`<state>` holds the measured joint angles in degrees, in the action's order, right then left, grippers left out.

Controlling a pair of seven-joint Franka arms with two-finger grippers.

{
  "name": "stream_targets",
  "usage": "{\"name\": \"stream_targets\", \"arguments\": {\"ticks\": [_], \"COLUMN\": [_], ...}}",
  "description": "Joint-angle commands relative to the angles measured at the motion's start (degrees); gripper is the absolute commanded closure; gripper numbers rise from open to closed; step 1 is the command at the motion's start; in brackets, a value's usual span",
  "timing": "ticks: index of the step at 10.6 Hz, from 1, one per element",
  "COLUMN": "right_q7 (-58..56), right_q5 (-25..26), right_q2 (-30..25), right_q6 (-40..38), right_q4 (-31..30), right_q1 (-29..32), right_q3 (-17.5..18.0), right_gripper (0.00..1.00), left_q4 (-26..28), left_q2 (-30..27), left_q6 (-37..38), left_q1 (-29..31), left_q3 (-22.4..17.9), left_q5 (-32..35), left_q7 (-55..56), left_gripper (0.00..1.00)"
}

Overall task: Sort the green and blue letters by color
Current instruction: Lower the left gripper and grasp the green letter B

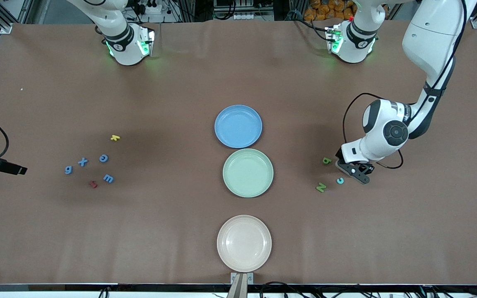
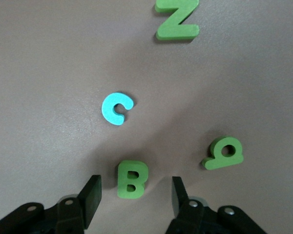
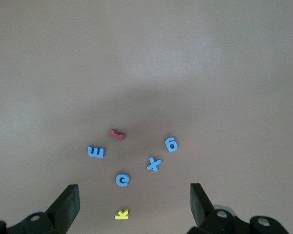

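My left gripper (image 2: 135,185) is low over the table toward the left arm's end, open, with a green B (image 2: 132,179) lying between its fingers and a gap on each side. Beside it lie a green q-shaped letter (image 2: 223,153) (image 1: 326,160), a green N (image 2: 177,21) (image 1: 321,187) and a turquoise c (image 2: 116,108) (image 1: 340,180). Toward the right arm's end lie blue letters g (image 1: 68,169), x (image 1: 83,162), c (image 1: 103,157) and m (image 1: 108,178). My right gripper (image 3: 134,195) hangs open high above them, holding nothing.
Three empty plates stand in a row at mid-table: blue (image 1: 238,126), pale green (image 1: 248,172) and, nearest the front camera, beige (image 1: 244,243). A yellow k (image 1: 115,138) and a dark red letter (image 1: 93,184) lie among the blue letters.
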<state>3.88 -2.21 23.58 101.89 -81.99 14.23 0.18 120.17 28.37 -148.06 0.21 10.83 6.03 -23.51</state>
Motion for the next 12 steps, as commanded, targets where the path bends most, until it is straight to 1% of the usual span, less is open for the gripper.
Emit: {"name": "stream_targets", "arguments": {"ticks": [1, 2, 4, 5, 6, 8, 9, 10, 11, 12], "right_q7": [-0.3, -0.1, -0.6, -0.7, -0.5, -0.8, -0.9, -0.9, -0.9, -0.8], "right_q5": [0.3, 0.2, 0.2, 0.2, 0.2, 0.2, 0.2, 0.2, 0.2, 0.2], "right_q2": [1.5, 1.6, 1.6, 1.5, 1.6, 1.8, 2.3, 2.3, 2.2, 1.7], "right_q6": [0.5, 0.8, 0.9, 0.6, 0.3, 0.7, 1.3, 1.7, 2.9, 5.1], "right_q4": [0.8, 0.8, 0.7, 0.6, 0.6, 0.3, 0.3, 0.1, -0.9, -3.2], "right_q1": [0.6, 1.2, 1.1, 1.2, 1.1, 1.4, 1.6, 2.1, 2.5, 2.7], "right_q3": [0.4, 0.4, 0.4, 0.4, 0.4, 0.4, 0.4, 0.4, 0.4, 0.4], "right_gripper": [0.0, 0.0, 0.0, 0.0, 0.0, 0.0, 0.0, 0.0, 0.0, 0.0], "left_q4": [-0.5, -0.5, -0.6, -0.7, -0.7, -0.7, -0.7, -0.7, -1.0, -1.2], "left_q2": [0.7, 0.8, 1.3, 1.4, 1.5, 1.5, 1.5, 1.5, 1.4, 1.0], "left_q6": [-1.0, -1.1, -1.4, -1.8, -1.8, -1.8, -1.8, -1.8, -1.8, -1.7], "left_q1": [0.1, 0.1, 0.1, 0.1, 0.1, 0.1, 0.1, 0.1, 0.2, 0.6], "left_q3": [0.2, 0.2, 0.2, 0.1, 0.1, 0.2, 0.1, 0.2, 0.2, 0.2], "left_q5": [1.3, 1.3, 1.3, 1.3, 1.4, 1.4, 1.4, 1.4, 1.4, 1.3], "left_q7": [-0.1, 0.0, 0.0, 0.0, 0.0, 0.0, 0.0, 0.0, -0.1, -0.1], "left_gripper": [0.48, 0.52, 0.54, 0.57, 0.58, 0.58, 0.72, 0.96, 1.0, 1.0]}}
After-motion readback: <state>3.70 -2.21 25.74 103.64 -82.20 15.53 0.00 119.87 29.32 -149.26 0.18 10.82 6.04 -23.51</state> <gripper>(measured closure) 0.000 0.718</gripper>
